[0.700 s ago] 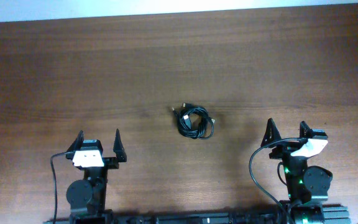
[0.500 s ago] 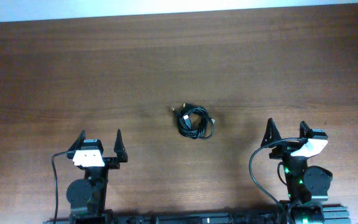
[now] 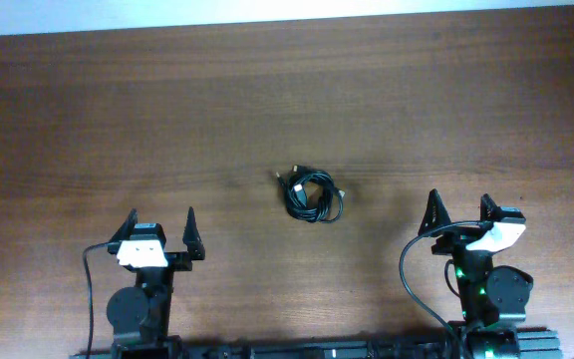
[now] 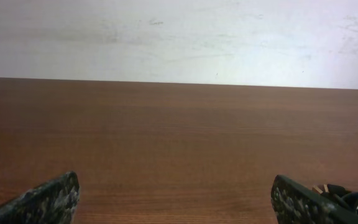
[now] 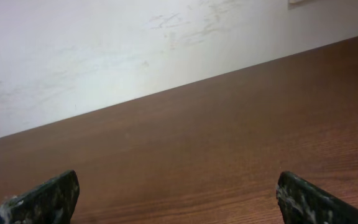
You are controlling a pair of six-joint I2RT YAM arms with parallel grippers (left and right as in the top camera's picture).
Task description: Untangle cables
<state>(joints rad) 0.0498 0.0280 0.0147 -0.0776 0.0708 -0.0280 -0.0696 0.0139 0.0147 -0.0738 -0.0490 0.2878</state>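
A small bundle of tangled black cables (image 3: 313,195) lies on the wooden table (image 3: 267,100) near its middle. A bit of it shows at the lower right edge of the left wrist view (image 4: 350,196), past the right finger. My left gripper (image 3: 157,227) is open and empty at the front left, well short of the cables. My right gripper (image 3: 459,211) is open and empty at the front right, to the right of the cables. The right wrist view shows only its two fingertips (image 5: 179,196), bare table and wall.
A pale wall (image 4: 179,37) rises behind the table's far edge. Both arm bases stand at the table's front edge.
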